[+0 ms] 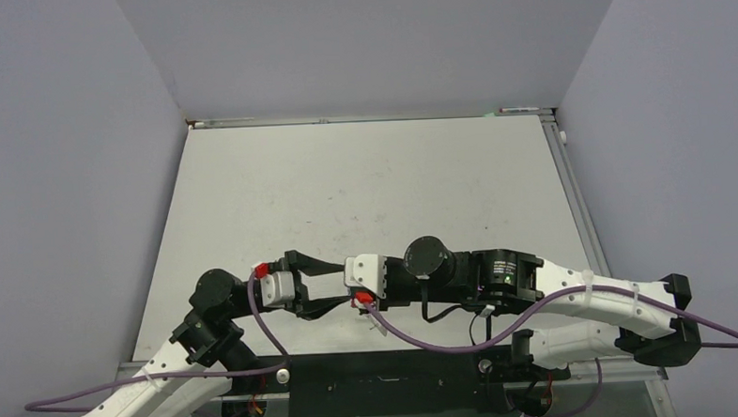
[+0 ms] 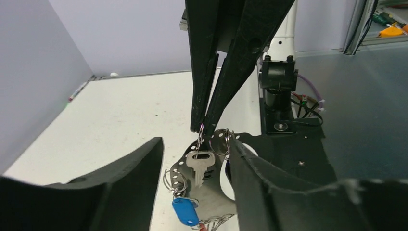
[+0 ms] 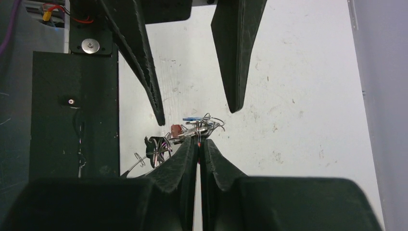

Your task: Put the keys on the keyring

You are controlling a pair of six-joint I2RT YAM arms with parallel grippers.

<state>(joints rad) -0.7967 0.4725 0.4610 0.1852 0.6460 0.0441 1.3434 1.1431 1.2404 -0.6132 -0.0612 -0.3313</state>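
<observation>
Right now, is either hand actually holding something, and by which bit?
The right hand pinches the keys by the small wire loop at their top; the left hand is open, holding nothing.

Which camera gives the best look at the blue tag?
Left wrist: the blue tag shows its broad face, just below a silver key. The right wrist view catches only a thin blue edge of it; in the top external view it cannot be seen.
</observation>
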